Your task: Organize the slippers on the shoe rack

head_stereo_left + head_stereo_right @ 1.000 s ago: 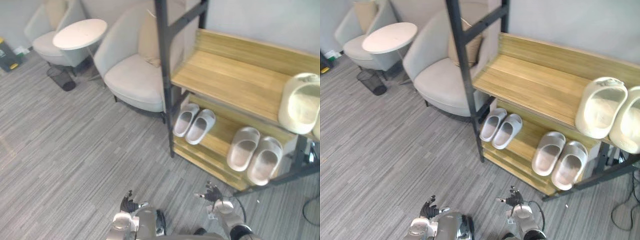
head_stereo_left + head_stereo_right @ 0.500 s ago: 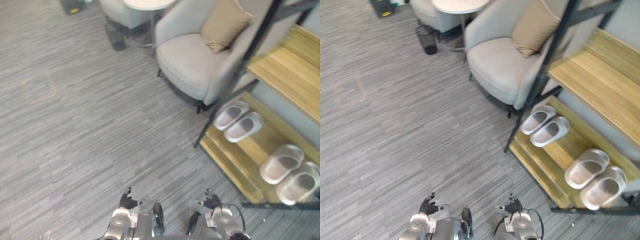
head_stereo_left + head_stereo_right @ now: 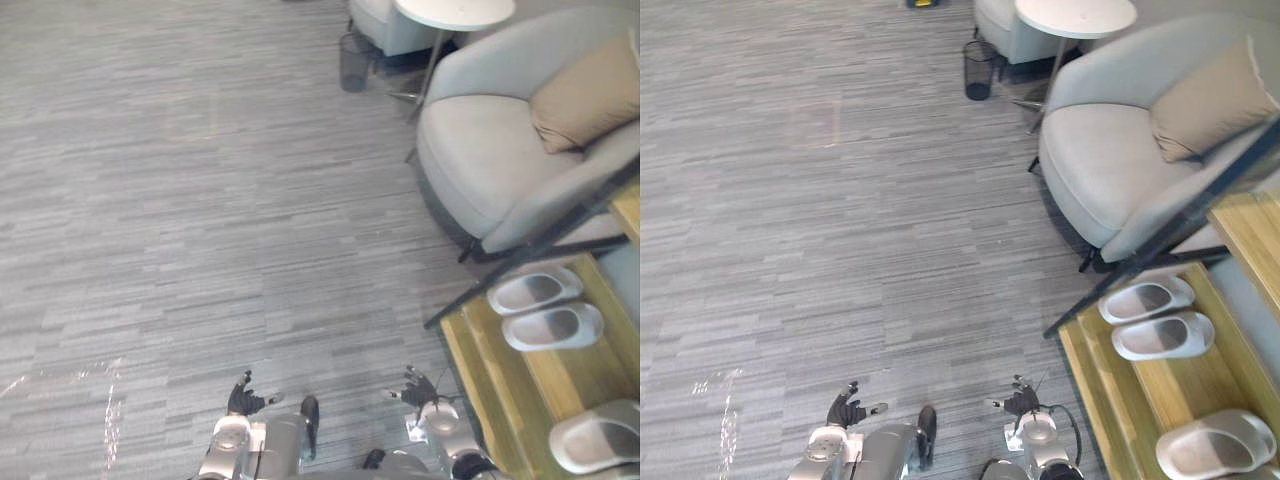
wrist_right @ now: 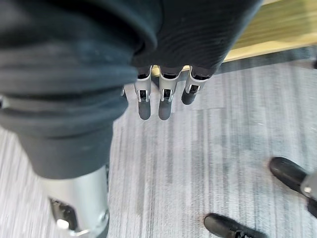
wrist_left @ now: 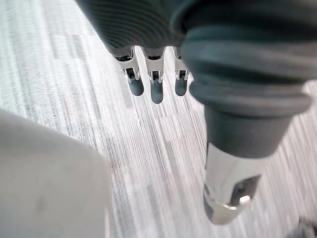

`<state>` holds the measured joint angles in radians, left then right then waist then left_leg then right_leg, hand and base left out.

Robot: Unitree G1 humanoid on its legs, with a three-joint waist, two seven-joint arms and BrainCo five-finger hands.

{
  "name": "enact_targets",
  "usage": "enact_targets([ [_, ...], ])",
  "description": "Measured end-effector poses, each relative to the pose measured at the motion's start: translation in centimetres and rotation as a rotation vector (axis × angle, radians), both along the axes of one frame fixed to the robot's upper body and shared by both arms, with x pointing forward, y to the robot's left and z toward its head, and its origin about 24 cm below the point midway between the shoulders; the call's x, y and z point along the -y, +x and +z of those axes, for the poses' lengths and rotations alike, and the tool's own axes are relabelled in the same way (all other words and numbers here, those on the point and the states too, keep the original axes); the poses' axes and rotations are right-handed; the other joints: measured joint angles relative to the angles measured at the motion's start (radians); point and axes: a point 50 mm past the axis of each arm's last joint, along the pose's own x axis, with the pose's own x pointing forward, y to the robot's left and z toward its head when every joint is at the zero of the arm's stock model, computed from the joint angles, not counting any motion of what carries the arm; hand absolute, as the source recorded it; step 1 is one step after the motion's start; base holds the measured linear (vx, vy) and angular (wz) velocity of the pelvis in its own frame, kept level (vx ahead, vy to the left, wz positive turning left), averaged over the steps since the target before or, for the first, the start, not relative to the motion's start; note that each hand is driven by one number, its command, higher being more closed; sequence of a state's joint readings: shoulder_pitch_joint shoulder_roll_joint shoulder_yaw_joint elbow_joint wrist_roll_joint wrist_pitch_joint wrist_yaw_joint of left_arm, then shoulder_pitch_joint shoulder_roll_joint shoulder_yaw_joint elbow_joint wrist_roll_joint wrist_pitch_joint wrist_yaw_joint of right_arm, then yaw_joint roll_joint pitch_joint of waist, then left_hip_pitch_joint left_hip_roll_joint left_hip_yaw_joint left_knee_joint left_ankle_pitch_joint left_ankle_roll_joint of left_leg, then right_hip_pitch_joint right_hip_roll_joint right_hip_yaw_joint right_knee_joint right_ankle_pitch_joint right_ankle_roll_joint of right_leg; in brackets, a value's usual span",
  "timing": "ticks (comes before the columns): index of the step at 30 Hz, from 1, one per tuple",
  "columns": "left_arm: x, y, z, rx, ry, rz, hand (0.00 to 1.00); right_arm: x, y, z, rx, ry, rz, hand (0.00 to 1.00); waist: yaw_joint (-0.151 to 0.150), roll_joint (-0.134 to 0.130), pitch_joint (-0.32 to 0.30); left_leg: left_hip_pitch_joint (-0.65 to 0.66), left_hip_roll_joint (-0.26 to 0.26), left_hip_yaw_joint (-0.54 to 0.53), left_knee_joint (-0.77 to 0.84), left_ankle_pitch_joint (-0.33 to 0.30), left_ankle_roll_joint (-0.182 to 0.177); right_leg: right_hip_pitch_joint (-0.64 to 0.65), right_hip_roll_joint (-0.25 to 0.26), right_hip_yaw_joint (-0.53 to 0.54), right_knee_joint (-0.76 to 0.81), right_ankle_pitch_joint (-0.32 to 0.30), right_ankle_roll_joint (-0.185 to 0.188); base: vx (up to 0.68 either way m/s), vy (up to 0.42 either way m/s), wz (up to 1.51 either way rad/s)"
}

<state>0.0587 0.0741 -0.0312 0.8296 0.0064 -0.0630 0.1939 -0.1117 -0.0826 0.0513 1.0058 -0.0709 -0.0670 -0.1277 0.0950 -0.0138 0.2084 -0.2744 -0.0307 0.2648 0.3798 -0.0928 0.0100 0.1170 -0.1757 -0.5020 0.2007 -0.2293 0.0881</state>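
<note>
A pair of pale grey slippers (image 3: 1145,298) lies side by side on the low wooden shelf of the shoe rack (image 3: 1095,385) at the right edge, the second one (image 3: 1162,336) just nearer to me. Another grey slipper (image 3: 1215,445) rests on the same shelf at the lower right corner. My left hand (image 3: 845,408) and right hand (image 3: 1020,403) hang low at the bottom over the grey carpet, both open and holding nothing. Straight fingers (image 5: 156,87) show in the left wrist view, and straight fingers (image 4: 163,99) in the right wrist view, with the shelf's wooden edge (image 4: 277,29) beyond them.
A grey armchair (image 3: 500,150) with a tan cushion (image 3: 590,95) stands beside the rack's dark slanted post (image 3: 540,250). Behind it are a round white side table (image 3: 455,12) and a small dark bin (image 3: 355,62). Grey carpet spreads across the left.
The whole picture has swung left, so the camera moved; the rack now sits at the right edge and its upper shelf is mostly out of sight. Both hands stay low and open.
</note>
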Motion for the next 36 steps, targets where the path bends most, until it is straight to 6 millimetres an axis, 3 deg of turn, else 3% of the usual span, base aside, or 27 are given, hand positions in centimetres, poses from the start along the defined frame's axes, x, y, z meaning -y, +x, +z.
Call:
enact_targets([
  [1, 0.2, -0.6, -0.2, -0.013, -0.014, 0.017, 0.0, 0.2, -0.2, 0.0, -0.003, -0.005, -0.003, 0.0, 0.007, 0.043, -0.014, 0.001, 0.039, 0.055, -0.01, -0.088, 0.034, 0.016, 0.04, -0.035, -0.018, -0.009, 0.008, 0.0, 0.004, 0.64],
  [2, 0.3, -0.5, -0.3, -0.018, -0.016, 0.019, 0.0, 0.4, -0.2, -0.1, -0.007, -0.01, -0.008, 0.0, 0.01, 0.041, -0.009, 0.0, 0.043, 0.086, -0.004, -0.101, 0.064, 0.027, 0.038, -0.049, -0.022, -0.017, 0.019, 0.07, 0.021, 0.81],
  [3, 0.1, -0.6, -0.3, -0.016, -0.018, 0.037, 0.0, 0.2, -0.3, -0.1, -0.012, -0.005, -0.006, 0.0, 0.013, 0.027, -0.011, -0.003, 0.053, 0.146, -0.007, -0.125, 0.031, 0.028, 0.024, -0.069, -0.048, -0.021, 0.013, 0.08, 0.061, 0.83],
  [4, -0.2, -0.3, -0.2, -0.007, -0.021, 0.062, 0.0, -0.1, -0.2, -0.1, -0.008, 0.002, -0.004, 0.0, 0.016, 0.014, -0.003, -0.008, 0.078, 0.193, 0.024, -0.137, 0.045, 0.03, 0.011, -0.089, -0.057, -0.021, 0.015, 0.12, 0.085, 0.77],
  [5, -0.3, -0.3, -0.2, -0.007, -0.023, 0.071, 0.0, 0.0, -0.1, -0.1, -0.008, 0.001, -0.003, 0.0, 0.028, 0.034, -0.006, -0.014, 0.085, 0.201, 0.029, -0.117, 0.083, 0.035, 0.023, -0.104, -0.042, -0.032, 0.039, 0.15, 0.096, 0.8],
  [7, -0.8, -0.5, -0.2, -0.008, -0.02, 0.096, 0.0, -0.7, -0.6, -0.3, -0.023, 0.019, -0.005, 0.0, 0.024, -0.014, -0.001, 0.018, -0.012, 0.156, -0.024, -0.121, 0.089, 0.041, -0.038, -0.109, 0.024, -0.076, 0.079, 0.21, 0.09, 0.87],
  [8, -0.8, -0.4, -0.2, -0.006, -0.021, 0.099, 0.0, -0.6, -1.0, -0.5, -0.034, 0.02, -0.009, 0.0, 0.025, -0.02, -0.002, 0.031, -0.033, 0.148, -0.034, -0.132, 0.105, 0.031, -0.075, -0.101, 0.106, -0.089, 0.09, 0.24, 0.119, 0.65],
  [9, -0.8, -0.5, -0.3, -0.015, -0.021, 0.098, 0.0, -0.7, -0.9, -0.5, -0.033, 0.02, -0.008, 0.0, 0.022, -0.018, -0.002, 0.044, -0.044, 0.134, -0.034, -0.137, 0.113, -0.016, -0.111, -0.069, 0.236, -0.091, 0.088, 0.26, 0.165, 0.53],
  [10, -1.0, -0.6, -0.4, -0.025, -0.014, 0.096, 0.0, -1.1, -0.8, -0.5, -0.029, 0.031, -0.001, 0.0, 0.014, -0.021, 0.0, 0.074, -0.053, 0.115, -0.036, -0.148, 0.116, -0.09, -0.161, -0.014, 0.457, -0.069, 0.041, 0.26, 0.171, 0.48],
  [11, -1.1, -0.7, -0.5, -0.034, -0.012, 0.096, 0.0, -1.6, -0.7, -0.5, -0.028, 0.042, 0.001, 0.0, 0.007, -0.028, 0.003, 0.111, -0.056, 0.104, -0.047, -0.154, 0.111, -0.14, -0.176, 0.026, 0.602, -0.06, -0.005, 0.29, 0.139, 0.41],
  [13, -1.1, -1.3, -0.7, -0.059, -0.008, 0.094, 0.0, -2.0, -1.4, -0.8, -0.044, 0.044, 0.022, 0.0, -0.006, -0.023, 0.007, 0.218, -0.054, 0.076, -0.106, -0.155, 0.109, -0.225, -0.157, 0.069, 0.751, -0.061, -0.02, 0.34, 0.083, 0.3],
  [16, -1.0, -1.6, -0.9, -0.072, -0.007, 0.084, 0.0, -1.9, -1.3, -0.7, -0.036, 0.042, 0.028, 0.0, -0.026, -0.015, 0.008, 0.311, -0.047, 0.042, -0.172, -0.154, 0.105, -0.311, -0.119, 0.023, 0.654, -0.078, -0.027, 0.44, 0.058, 0.3],
  [17, -0.8, -1.4, -0.8, -0.067, -0.009, 0.078, 0.0, -1.8, -1.1, -0.6, -0.033, 0.039, 0.028, 0.0, -0.041, -0.009, 0.012, 0.339, -0.035, 0.021, -0.201, -0.156, 0.101, -0.363, -0.073, 0.017, 0.517, -0.075, -0.029, 0.3, 0.012, 0.31],
  [19, -0.4, -0.7, -0.7, -0.054, -0.006, 0.047, 0.0, -1.8, -1.2, -0.7, -0.035, 0.038, 0.026, 0.0, -0.041, 0.004, 0.021, 0.368, -0.016, -0.002, -0.23, -0.165, 0.085, -0.413, 0.003, 0.024, 0.282, -0.008, -0.029, 0.33, 0.002, 0.31],
  [20, -0.3, -0.5, -0.6, -0.05, 0.0, 0.032, 0.0, -1.8, -1.0, -0.5, -0.028, 0.038, 0.026, 0.0, -0.041, -0.007, 0.024, 0.393, -0.016, -0.019, -0.248, -0.174, 0.069, -0.437, 0.04, 0.034, 0.139, 0.079, -0.039, 0.39, -0.013, 0.43],
  [21, -0.3, -0.2, -0.5, -0.045, 0.003, 0.026, 0.0, -2.0, -0.8, -0.5, -0.025, 0.04, 0.03, 0.0, -0.041, -0.012, 0.033, 0.425, -0.018, -0.039, -0.26, -0.186, 0.048, -0.451, 0.064, 0.042, 0.055, 0.15, -0.061, 0.51, -0.051, 0.47],
  [22, -0.3, -0.3, -0.6, -0.051, 0.006, 0.023, 0.0, -2.0, -0.8, -0.5, -0.025, 0.041, 0.03, 0.0, -0.041, -0.016, 0.034, 0.44, -0.019, -0.052, -0.262, -0.194, 0.034, -0.457, 0.072, 0.043, 0.044, 0.171, -0.076, 0.48, -0.099, 0.68],
  [23, -0.3, -0.5, -0.7, -0.06, 0.012, 0.016, 0.0, -2.0, -1.1, -0.6, -0.031, 0.041, 0.029, 0.0, -0.042, -0.03, 0.029, 0.475, -0.028, -0.091, -0.26, -0.211, 0.005, -0.468, 0.081, 0.045, 0.07, 0.203, -0.128, 0.64, -0.166, 0.9],
  [24, -0.4, -1.0, -0.9, -0.071, 0.011, 0.021, 0.0, -1.8, -1.5, -0.7, -0.039, 0.041, 0.019, 0.0, -0.052, -0.038, 0.025, 0.504, -0.032, -0.128, -0.245, -0.226, -0.02, -0.465, 0.088, 0.061, 0.102, 0.243, -0.213, 0.56, -0.169, 0.89],
  [25, -0.2, -1.0, -0.9, -0.074, 0.006, 0.024, 0.0, -1.4, -1.3, -0.6, -0.033, 0.037, 0.01, 0.0, -0.059, -0.028, 0.024, 0.51, -0.018, -0.143, -0.229, -0.237, -0.028, -0.464, 0.093, 0.051, 0.132, 0.223, -0.208, 0.57, -0.17, 0.61],
  [27, -0.3, -1.6, -1.1, -0.084, 0.002, 0.04, 0.0, -1.4, -0.1, 0.0, 0.008, 0.038, 0.001, 0.0, -0.054, 0.013, 0.017, 0.398, 0.037, -0.113, 0.048, -0.236, -0.034, -0.423, 0.118, 0.035, 0.134, 0.159, -0.204, 0.6, -0.177, 0.0],
  [28, -0.4, -1.9, -1.2, -0.087, -0.009, 0.074, 0.0, -1.4, 0.2, 0.2, 0.02, 0.032, 0.018, 0.0, -0.053, 0.045, 0.028, 0.323, 0.091, -0.075, 0.274, -0.186, -0.077, -0.365, 0.152, 0.046, 0.093, 0.139, -0.205, 0.54, -0.133, -0.29],
  [29, -0.4, -1.8, -1.1, -0.081, -0.01, 0.079, 0.0, -1.8, 0.2, 0.2, 0.018, 0.037, 0.028, 0.0, -0.044, 0.054, 0.034, 0.282, 0.125, -0.063, 0.38, -0.174, -0.08, -0.334, 0.165, 0.057, 0.075, 0.13, -0.203, 0.51, -0.064, -0.46],
  [30, -0.5, -1.3, -0.9, -0.065, -0.008, 0.077, 0.0, -2.2, 0.1, 0.1, 0.01, 0.04, 0.042, 0.0, -0.033, 0.061, 0.041, 0.212, 0.196, -0.016, 0.58, -0.195, -0.059, -0.263, 0.189, 0.077, 0.043, 0.107, -0.203, 0.5, -0.026, -0.36],
  [31, -0.7, -1.1, -0.7, -0.052, -0.007, 0.084, 0.0, -2.6, -0.1, 0.0, 0.001, 0.052, 0.039, 0.0, -0.029, 0.055, 0.047, 0.166, 0.225, 0.001, 0.652, -0.21, -0.038, -0.21, 0.19, 0.089, 0.021, 0.094, -0.191, 0.5, -0.019, -0.33],
  [33, -0.9, -0.4, -0.2, -0.011, -0.004, 0.088, 0.0, -3.4, -0.2, -0.2, -0.009, 0.073, 0.035, 0.0, -0.02, 0.029, 0.059, 0.057, 0.239, 0.001, 0.638, -0.237, -0.031, -0.107, 0.176, 0.118, -0.044, 0.078, -0.161, 0.47, 0.045, -0.27],
  [36, -1.3, 0.9, 0.8, 0.063, 0.001, 0.104, 0.0, -3.3, 0.5, 0.2, 0.01, 0.066, 0.031, 0.0, 0.003, -0.007, 0.072, -0.085, 0.195, -0.02, 0.3, -0.221, -0.036, -0.021, 0.118, 0.143, -0.105, 0.064, -0.11, 0.5, 0.179, -0.24],
])
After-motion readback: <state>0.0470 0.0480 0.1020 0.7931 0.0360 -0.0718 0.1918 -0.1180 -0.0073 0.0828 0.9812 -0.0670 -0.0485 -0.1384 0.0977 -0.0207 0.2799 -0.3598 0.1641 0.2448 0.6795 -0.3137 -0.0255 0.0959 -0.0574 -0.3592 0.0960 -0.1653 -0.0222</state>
